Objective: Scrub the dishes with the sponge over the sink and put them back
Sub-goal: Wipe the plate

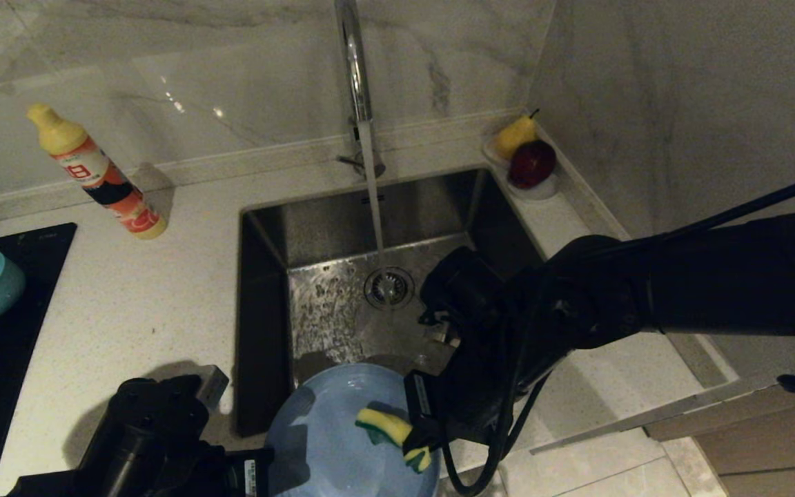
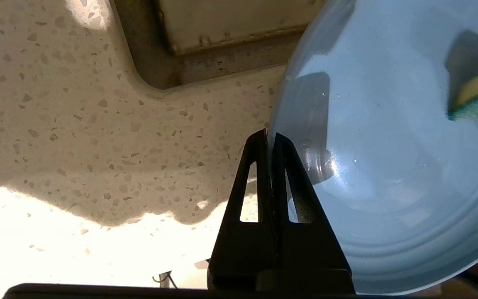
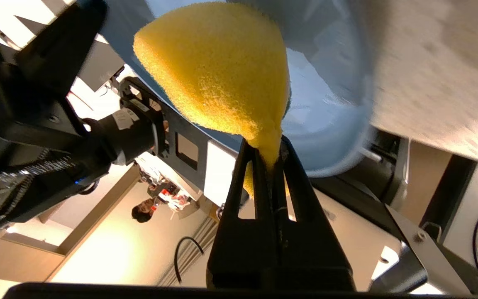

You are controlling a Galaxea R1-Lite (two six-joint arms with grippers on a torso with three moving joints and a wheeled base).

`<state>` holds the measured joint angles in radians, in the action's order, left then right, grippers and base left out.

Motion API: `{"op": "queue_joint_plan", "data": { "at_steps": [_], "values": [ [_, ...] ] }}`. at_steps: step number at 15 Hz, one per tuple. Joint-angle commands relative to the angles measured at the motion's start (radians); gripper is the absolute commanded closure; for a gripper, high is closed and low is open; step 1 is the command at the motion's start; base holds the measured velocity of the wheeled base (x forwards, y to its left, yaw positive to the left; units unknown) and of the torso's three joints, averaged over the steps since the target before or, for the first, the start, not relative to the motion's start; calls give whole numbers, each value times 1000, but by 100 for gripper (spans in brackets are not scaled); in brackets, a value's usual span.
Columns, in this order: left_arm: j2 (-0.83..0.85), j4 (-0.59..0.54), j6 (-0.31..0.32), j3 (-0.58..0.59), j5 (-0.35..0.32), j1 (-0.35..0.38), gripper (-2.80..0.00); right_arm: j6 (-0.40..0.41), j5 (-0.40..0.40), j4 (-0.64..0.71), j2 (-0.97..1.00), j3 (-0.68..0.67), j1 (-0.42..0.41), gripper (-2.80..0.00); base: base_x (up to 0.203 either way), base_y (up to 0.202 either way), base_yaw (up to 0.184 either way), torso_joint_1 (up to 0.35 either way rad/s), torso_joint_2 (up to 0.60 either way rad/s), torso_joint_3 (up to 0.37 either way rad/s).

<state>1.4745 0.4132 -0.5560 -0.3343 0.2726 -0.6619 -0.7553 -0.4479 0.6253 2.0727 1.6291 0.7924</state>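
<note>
Scrubbing now: your right gripper [image 3: 269, 149] pinches the waisted yellow-and-green sponge [image 1: 392, 432] against the wide pale blue plastic plate [image 1: 328, 442], which your left gripper [image 2: 269, 139] clamps by its rim, at the steel sink's [image 1: 266, 290] near edge.

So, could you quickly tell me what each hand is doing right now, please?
Left hand: closed on the rim of the pale blue plate.
Right hand: closed on the yellow-and-green sponge, against the plate.
</note>
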Motion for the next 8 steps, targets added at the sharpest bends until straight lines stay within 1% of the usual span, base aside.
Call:
{"op": "queue_joint_plan", "data": {
  "at_steps": [1, 8],
  "values": [
    [-5, 3, -3, 1, 4, 0, 0, -3, -3, 4, -33, -42, -4, 0, 0, 0, 0, 0, 0, 0],
    [-37, 1, 0, 1, 7, -1, 0, -7, -2, 10, -136, -95, -18, 0, 0, 0, 0, 0, 0, 0]
  ]
}}
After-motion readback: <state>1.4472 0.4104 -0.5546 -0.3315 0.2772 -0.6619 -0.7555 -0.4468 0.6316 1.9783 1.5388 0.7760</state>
